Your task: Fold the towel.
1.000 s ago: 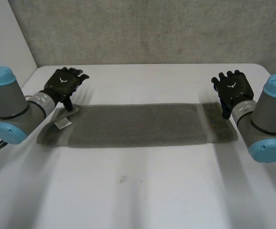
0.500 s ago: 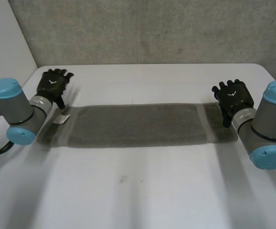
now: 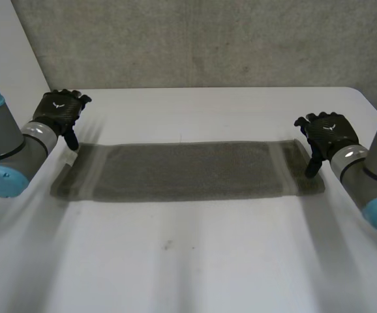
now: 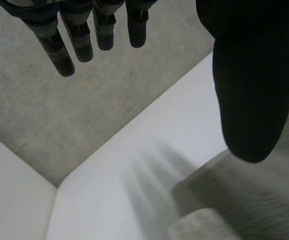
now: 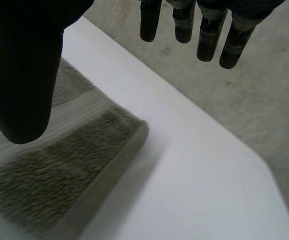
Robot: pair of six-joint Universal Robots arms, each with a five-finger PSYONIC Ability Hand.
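A grey-green towel (image 3: 182,171) lies flat and folded into a long strip across the white table (image 3: 195,261). My left hand (image 3: 58,112) hovers open just past the strip's left end, holding nothing. In the left wrist view its straight fingers (image 4: 84,40) and thumb (image 4: 252,85) hang above the towel's corner (image 4: 234,200). My right hand (image 3: 327,134) is open at the strip's right end, above its far corner. The right wrist view has its thumb (image 5: 22,70) over the towel's end (image 5: 59,185), with the fingers (image 5: 204,30) spread beyond it.
A grey concrete wall (image 3: 195,42) rises behind the table's far edge. A white panel (image 3: 6,59) stands at the far left. Bare table stretches in front of the towel.
My left hand has moved left and off the towel's left end, and the small white tag there has dropped back down. My right hand has drifted slightly nearer.
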